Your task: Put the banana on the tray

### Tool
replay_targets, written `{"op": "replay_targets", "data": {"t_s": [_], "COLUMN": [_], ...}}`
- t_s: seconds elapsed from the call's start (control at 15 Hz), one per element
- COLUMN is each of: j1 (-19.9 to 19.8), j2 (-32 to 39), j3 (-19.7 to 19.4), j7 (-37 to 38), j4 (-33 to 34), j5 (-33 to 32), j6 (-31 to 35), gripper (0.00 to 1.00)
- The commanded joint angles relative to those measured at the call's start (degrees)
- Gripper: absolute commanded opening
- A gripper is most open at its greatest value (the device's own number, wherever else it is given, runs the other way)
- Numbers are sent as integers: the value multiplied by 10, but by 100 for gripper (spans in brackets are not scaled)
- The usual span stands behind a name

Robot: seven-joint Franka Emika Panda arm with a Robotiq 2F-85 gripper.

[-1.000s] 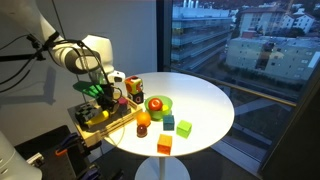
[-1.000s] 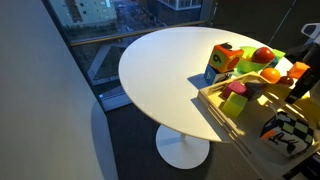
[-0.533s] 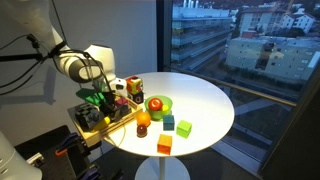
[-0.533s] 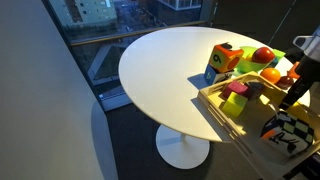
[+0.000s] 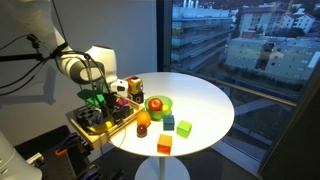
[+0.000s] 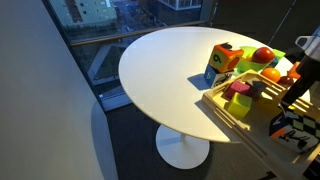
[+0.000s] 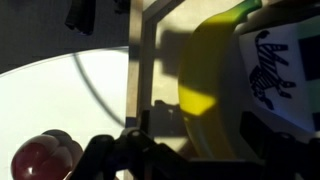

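Observation:
The banana (image 7: 205, 90) fills the wrist view, yellow and very close, lying inside the tan tray beside its dark rim (image 7: 136, 60). It rests against a black-and-white box. In both exterior views my gripper (image 5: 97, 104) (image 6: 296, 88) hangs low over the tray (image 5: 88, 128) (image 6: 215, 100) at the table's edge; the banana still shows in the first. The jaws look open.
On the tray lie a green block (image 6: 236, 104) and a magenta block (image 6: 242, 88). A multicoloured box (image 5: 133, 86), a green dish with a red apple (image 5: 156, 104), an orange ball (image 5: 143, 120), and green (image 5: 184, 127) and orange (image 5: 164, 144) cubes sit on the round white table (image 5: 200, 100).
The gripper has sunk a little toward the tray floor over the last second. The tray looks slightly shifted. The blocks on the table have not moved.

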Motion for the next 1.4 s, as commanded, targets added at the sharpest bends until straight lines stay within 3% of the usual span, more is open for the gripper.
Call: {"op": "replay_targets", "data": {"t_s": [0.0,0.67,1.33], "j1": [-13,-27,-57], "j2": [-33,-136,-251], "j3": [-6,-22,-21], "j7": [-8,13,56], "j4": [1,-1,-2], "j5": [9,-12,-35], "j6": [-29,-138,-317], "gripper": [100,100,100]}}
